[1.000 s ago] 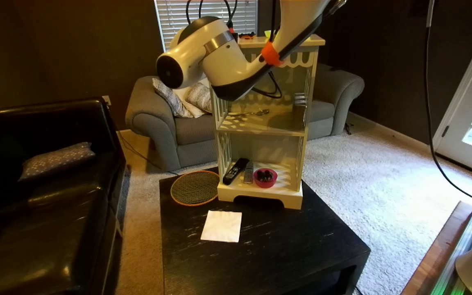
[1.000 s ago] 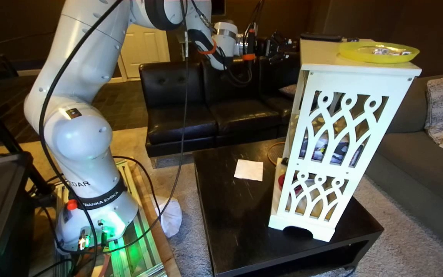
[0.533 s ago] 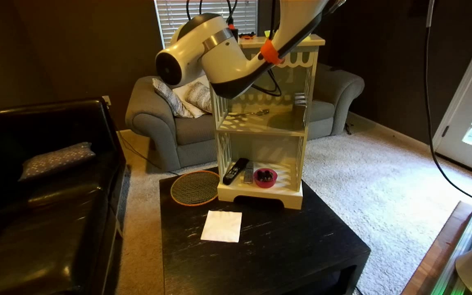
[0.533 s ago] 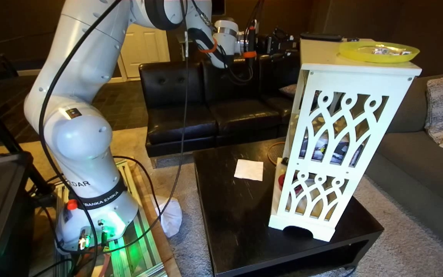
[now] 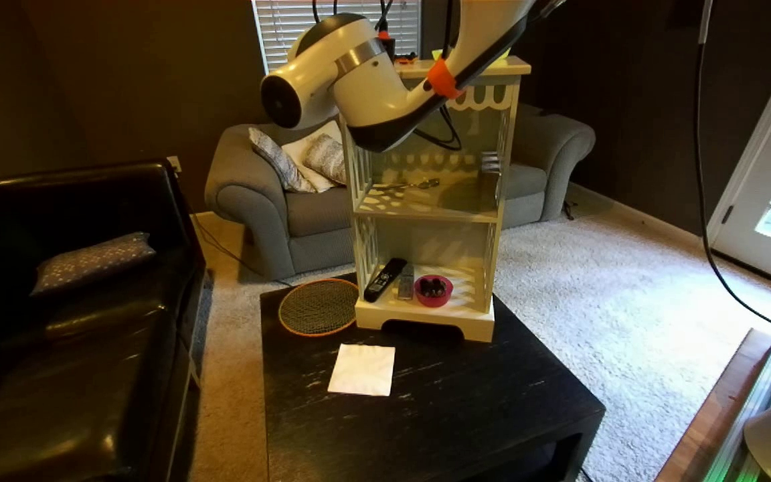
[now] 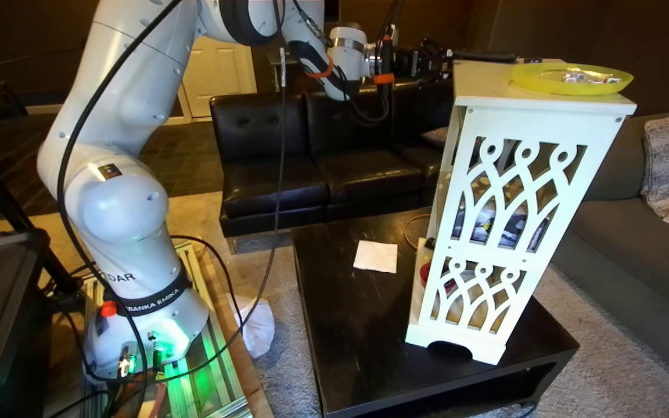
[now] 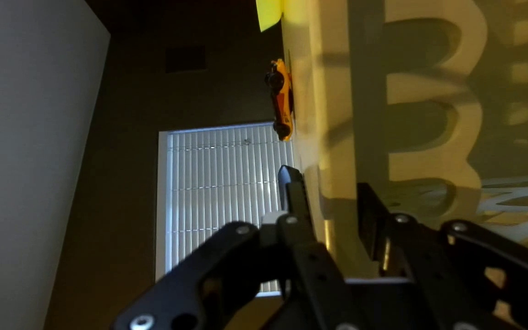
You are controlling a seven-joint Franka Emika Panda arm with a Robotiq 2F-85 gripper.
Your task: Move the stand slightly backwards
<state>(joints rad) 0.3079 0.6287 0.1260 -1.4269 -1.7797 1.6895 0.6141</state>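
Note:
The stand [image 5: 425,215], a tall cream-white shelf unit with scalloped trim, stands upright on the dark low table; its openwork side [image 6: 514,232] shows in an exterior view. My gripper [image 6: 448,65] is at the front edge of the stand's top in that view; the arm mostly hides it in an exterior view. In the wrist view my gripper [image 7: 327,192] is open, its fingers on either side of the top board's front edge [image 7: 335,151], one above and one below. I cannot tell whether either finger touches the board.
A yellow dish [image 6: 572,79], a dark case [image 6: 485,56] and an orange toy car [image 7: 282,101] sit on the stand's top. Lower shelf holds remotes [image 5: 385,280] and a pink bowl [image 5: 433,291]. A racket [image 5: 318,308] and a napkin [image 5: 362,369] lie on the table [image 5: 466,402].
My gripper has risen slightly and moved forward to the stand's top front edge. The stand and the things on it have not moved.

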